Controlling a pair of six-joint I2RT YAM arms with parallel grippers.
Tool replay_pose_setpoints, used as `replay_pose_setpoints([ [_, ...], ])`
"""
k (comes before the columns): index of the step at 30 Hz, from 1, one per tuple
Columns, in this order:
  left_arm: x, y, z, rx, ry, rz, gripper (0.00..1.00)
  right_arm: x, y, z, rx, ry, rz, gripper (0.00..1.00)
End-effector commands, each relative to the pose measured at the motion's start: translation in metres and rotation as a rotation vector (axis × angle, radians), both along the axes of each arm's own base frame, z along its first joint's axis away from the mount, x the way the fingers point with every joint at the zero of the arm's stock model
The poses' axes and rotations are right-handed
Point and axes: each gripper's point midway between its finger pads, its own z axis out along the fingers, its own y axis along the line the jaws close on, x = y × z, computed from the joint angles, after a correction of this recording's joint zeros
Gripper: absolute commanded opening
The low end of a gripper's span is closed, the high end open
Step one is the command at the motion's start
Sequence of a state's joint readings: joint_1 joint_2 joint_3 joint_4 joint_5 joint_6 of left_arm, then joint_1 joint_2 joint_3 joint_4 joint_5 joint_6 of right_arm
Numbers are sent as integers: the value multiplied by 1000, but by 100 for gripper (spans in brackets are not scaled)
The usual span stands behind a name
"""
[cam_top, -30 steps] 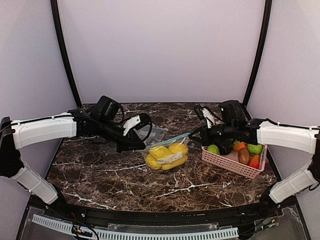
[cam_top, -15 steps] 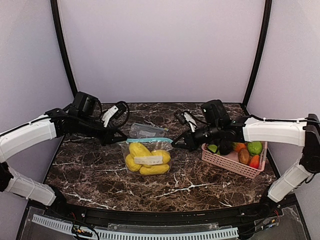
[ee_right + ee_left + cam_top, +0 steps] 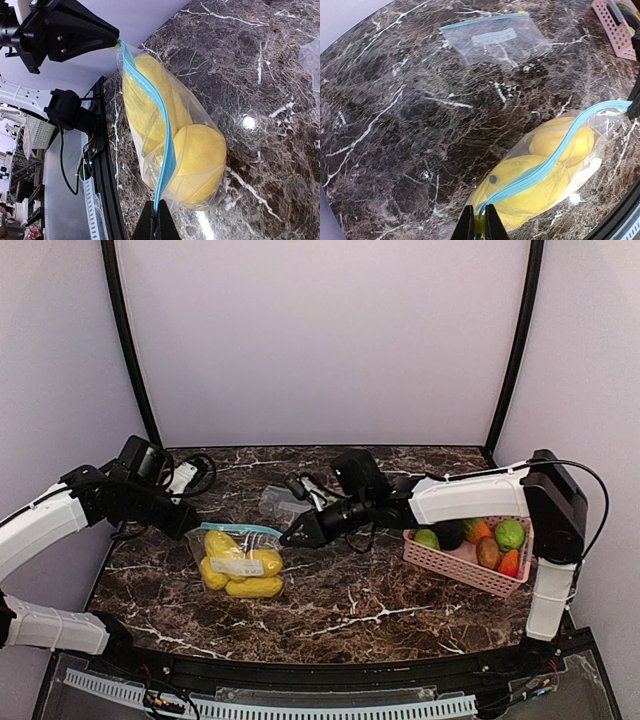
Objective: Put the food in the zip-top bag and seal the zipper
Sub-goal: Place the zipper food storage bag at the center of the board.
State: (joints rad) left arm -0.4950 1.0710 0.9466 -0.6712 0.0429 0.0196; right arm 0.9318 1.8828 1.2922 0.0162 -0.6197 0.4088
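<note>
1. Yellow toy pieces (image 3: 535, 190), some long and some rounded, already sit inside the zip-top bag (image 3: 240, 562). It lies on the marble tabletop (image 3: 380, 605), closest to my side and left of centre. I judge that part of the loading is done.
2. Its blue zipper strip (image 3: 555, 159) runs as one slack curve across the top of the bag. From both wrist views the two halves look drawn together, but I cannot tell whether they are pressed shut along the whole length. I count the seal as unconfirmed.
3. My left gripper (image 3: 479, 222) has its fingers closed on the left end of that strip. My right gripper (image 3: 156, 222) is pinched tight on the opposite end. The bag is strung between them, its belly resting on the marble.
4. Further right stands the pink slatted basket (image 3: 455, 570), well apart from the bag. It holds two green pieces (image 3: 510, 535), an orange one (image 3: 478, 530), a brown one (image 3: 488, 552), a red one (image 3: 510, 563) and a dark one (image 3: 450, 533). None of these is bagged, so I reckon there is loading left if all of them are to go in.
5. Farthest back, a second clear bag (image 3: 283, 500) lies flat on the marble. It looks empty, and neither gripper touches it.
</note>
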Motion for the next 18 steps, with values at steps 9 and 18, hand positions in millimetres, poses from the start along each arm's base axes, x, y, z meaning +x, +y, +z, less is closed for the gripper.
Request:
replay_pose_setpoints([
  [9,18,8,63,-46,-129,102,70,20,57,1,82,48,-55,0],
  [18,25,-40,85,-318,-84,25,76,37,60,17,59,-82,-104,33],
])
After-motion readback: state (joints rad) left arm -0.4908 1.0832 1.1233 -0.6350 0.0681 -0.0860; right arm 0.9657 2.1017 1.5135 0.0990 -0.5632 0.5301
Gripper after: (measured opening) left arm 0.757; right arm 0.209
